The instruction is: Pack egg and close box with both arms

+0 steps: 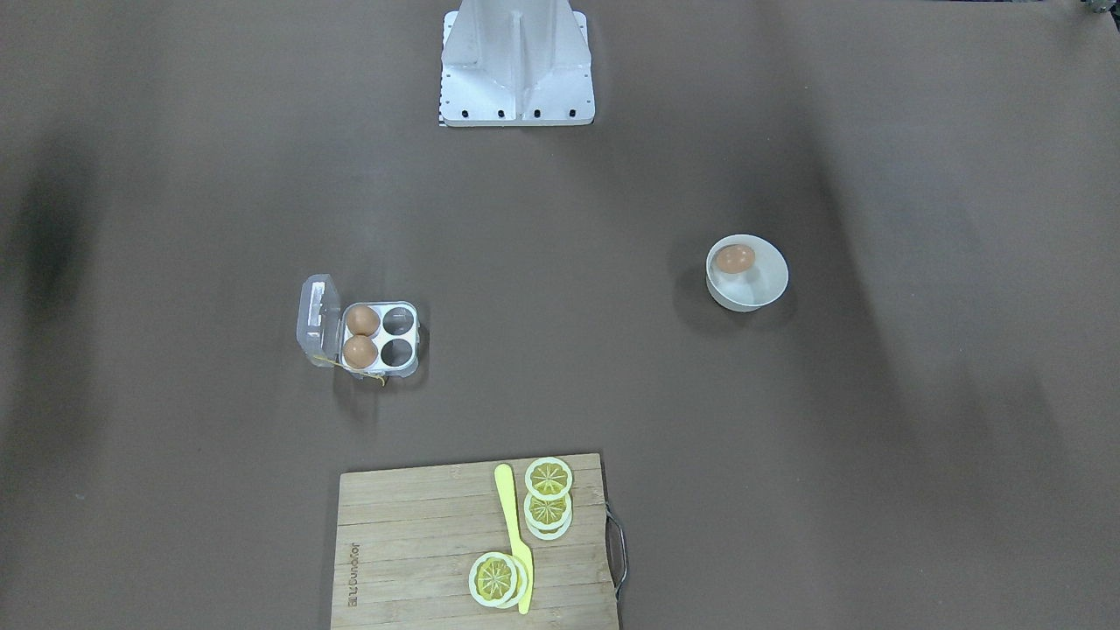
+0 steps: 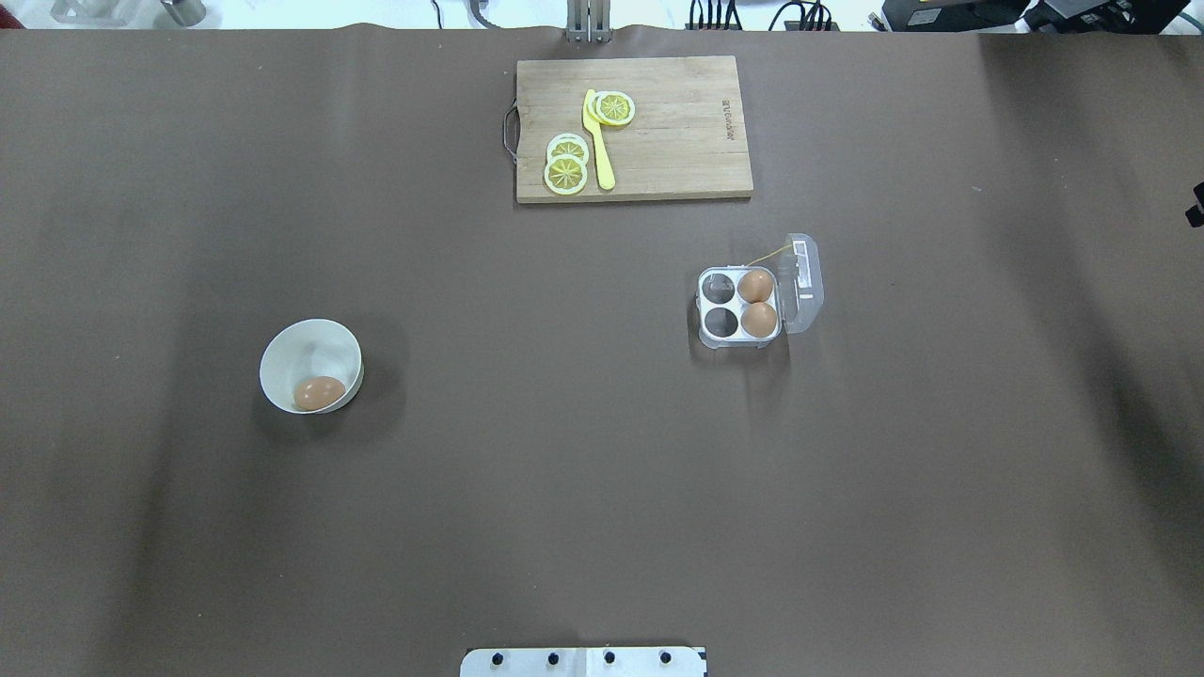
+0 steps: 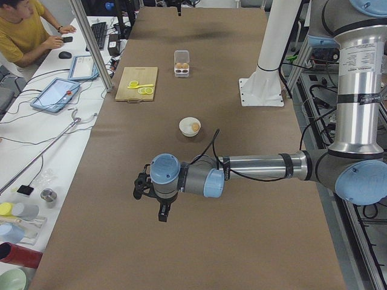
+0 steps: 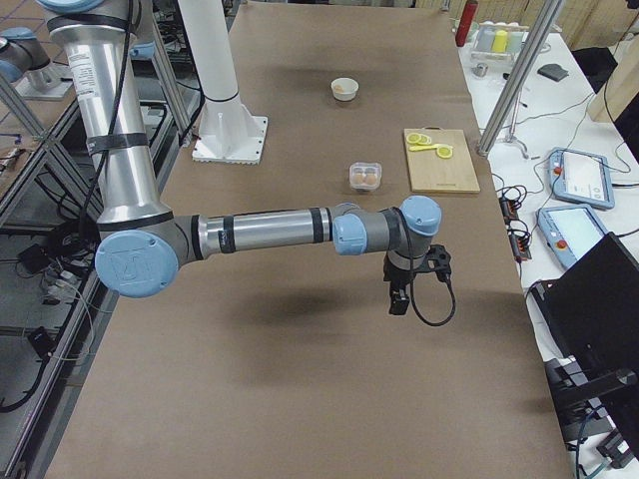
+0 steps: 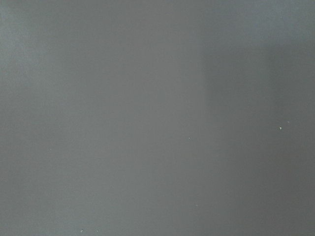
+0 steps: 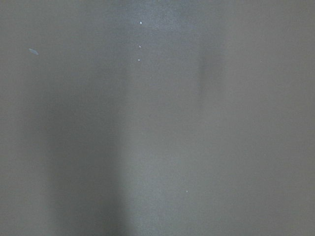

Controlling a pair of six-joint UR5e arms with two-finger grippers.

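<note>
The egg [image 1: 735, 258] lies in a round white bowl [image 1: 770, 284]; it also shows in the overhead view [image 2: 319, 392]. The box [image 1: 411, 337] stands open with its clear lid [image 1: 317, 319] flipped back. Two look-alike eggs [image 1: 362, 320] fill the cups by the hinge, and the two other cups are empty. It also shows from overhead [image 2: 705, 306]. My left gripper [image 3: 162, 212] hangs above bare table, well short of the bowl. My right gripper [image 4: 397, 299] hangs above bare table, short of the box. I cannot tell whether either is open or shut. Both wrist views show only brown table.
A wooden cutting board [image 2: 677, 132] with lemon slices [image 2: 566, 172] and a yellow knife [image 2: 597, 141] lies at the table's far edge. The white metal stand [image 1: 516, 61] is at the robot's side. A person sits at a side desk [image 3: 24, 33].
</note>
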